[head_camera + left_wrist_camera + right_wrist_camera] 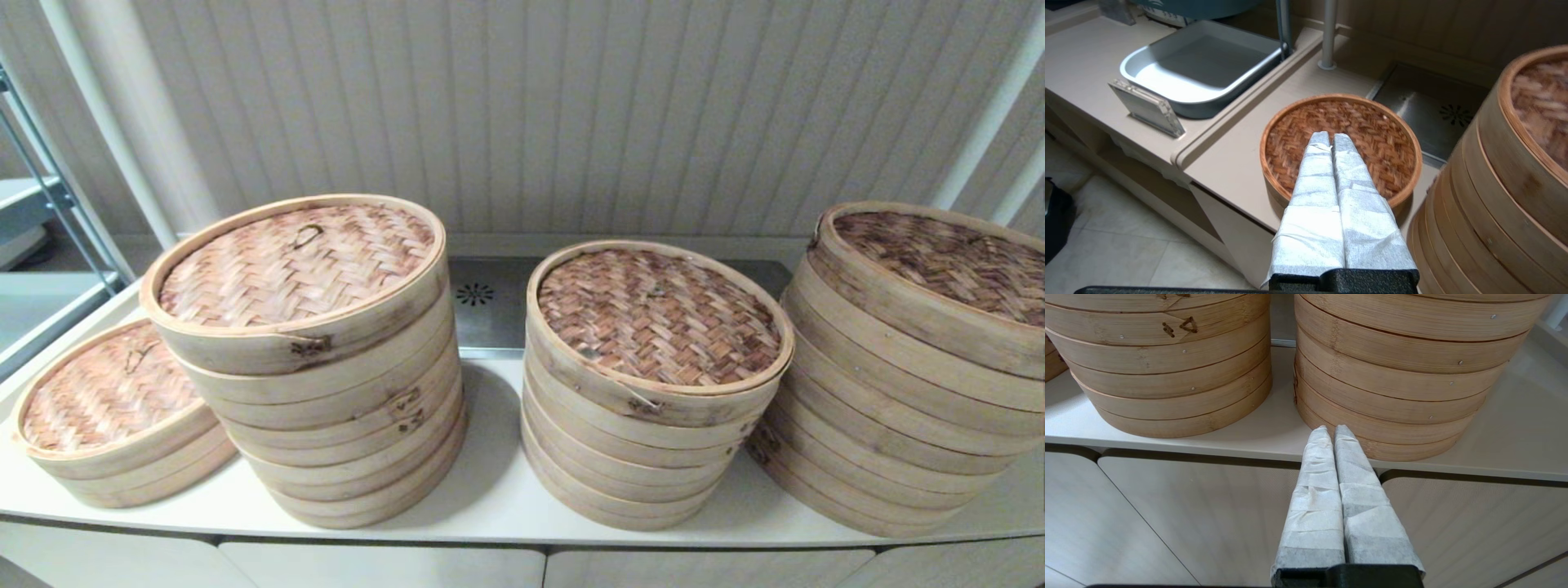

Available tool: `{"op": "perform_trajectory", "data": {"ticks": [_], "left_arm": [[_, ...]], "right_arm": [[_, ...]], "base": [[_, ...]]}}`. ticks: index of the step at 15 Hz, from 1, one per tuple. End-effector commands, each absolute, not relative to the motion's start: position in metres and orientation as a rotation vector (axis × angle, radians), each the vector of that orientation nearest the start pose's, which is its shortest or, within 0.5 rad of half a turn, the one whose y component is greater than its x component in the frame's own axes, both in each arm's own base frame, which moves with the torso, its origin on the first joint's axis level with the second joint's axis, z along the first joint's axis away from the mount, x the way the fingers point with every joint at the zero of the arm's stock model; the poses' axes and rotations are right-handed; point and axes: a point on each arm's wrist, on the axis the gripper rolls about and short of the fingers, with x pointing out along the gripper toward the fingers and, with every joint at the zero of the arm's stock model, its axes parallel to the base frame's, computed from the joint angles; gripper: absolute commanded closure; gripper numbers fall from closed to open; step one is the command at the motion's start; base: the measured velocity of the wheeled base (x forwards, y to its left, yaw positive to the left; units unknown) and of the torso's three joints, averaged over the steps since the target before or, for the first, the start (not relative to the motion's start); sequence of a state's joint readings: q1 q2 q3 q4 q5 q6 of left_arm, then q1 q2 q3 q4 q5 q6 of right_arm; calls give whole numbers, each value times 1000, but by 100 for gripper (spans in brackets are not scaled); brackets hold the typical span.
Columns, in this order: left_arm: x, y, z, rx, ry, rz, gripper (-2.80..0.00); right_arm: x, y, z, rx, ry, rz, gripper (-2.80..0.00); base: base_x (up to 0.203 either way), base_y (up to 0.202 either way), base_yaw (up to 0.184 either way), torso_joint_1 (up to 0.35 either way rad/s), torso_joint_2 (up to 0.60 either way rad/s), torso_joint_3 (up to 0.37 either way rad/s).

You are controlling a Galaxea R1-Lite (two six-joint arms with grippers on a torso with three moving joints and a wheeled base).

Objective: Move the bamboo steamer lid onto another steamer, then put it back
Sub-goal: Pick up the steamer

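The bamboo steamer lid [106, 392], pinkish-tan weave with a plain pale rim and a thin loop handle, lies on the low steamer stack at the counter's far left. In the left wrist view this lid [1372, 134] sits just beyond my left gripper [1331, 136]. That gripper is shut on nothing and hovers in front of the lid. My right gripper [1331, 430] is also shut and empty. It hangs in front of the counter's front edge, pointing at the base of a steamer stack [1392, 375]. Neither gripper shows in the head view.
A tall stack [326, 392] whose lid has a dark stitched rim joint stands right of the low stack. Two stacks with darker brown lids [653, 318] [947, 261] stand further right. A steel drain panel [482, 302] lies behind. A grey tray [1200, 69] sits beyond the counter's left end.
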State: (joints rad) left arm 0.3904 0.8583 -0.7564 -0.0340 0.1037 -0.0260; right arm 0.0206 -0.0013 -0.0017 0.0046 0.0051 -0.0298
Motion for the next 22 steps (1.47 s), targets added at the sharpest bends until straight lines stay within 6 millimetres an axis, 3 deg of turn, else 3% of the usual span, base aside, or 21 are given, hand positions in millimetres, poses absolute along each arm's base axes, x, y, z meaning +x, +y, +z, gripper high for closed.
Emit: {"op": "perform_trajectory", "data": {"ticks": [1, 4, 10, 14, 15, 22], "left_arm": [[105, 61, 273, -71, 130, 450, 0], [136, 86, 257, -124, 237, 397, 0], [204, 131, 208, -147, 499, 353, 0], [250, 138, 179, -103, 616, 257, 0], [258, 137, 175, -94, 628, 240, -280], [291, 147, 162, -86, 654, 207, -280]], "right_arm": [[-23, 0, 75, -31, 0, 26, 0], [-23, 0, 75, -30, 0, 28, 0], [-23, 0, 75, -31, 0, 28, 0], [-23, 0, 75, -31, 0, 28, 0], [-23, 0, 75, -30, 0, 27, 0], [-23, 0, 75, -31, 0, 26, 0]], "base": [[0, 0, 0, 0, 0, 0], [0, 0, 0, 0, 0, 0], [0, 0, 0, 0, 0, 0], [0, 0, 0, 0, 0, 0], [0, 0, 0, 0, 0, 0], [0, 0, 0, 0, 0, 0]]}}
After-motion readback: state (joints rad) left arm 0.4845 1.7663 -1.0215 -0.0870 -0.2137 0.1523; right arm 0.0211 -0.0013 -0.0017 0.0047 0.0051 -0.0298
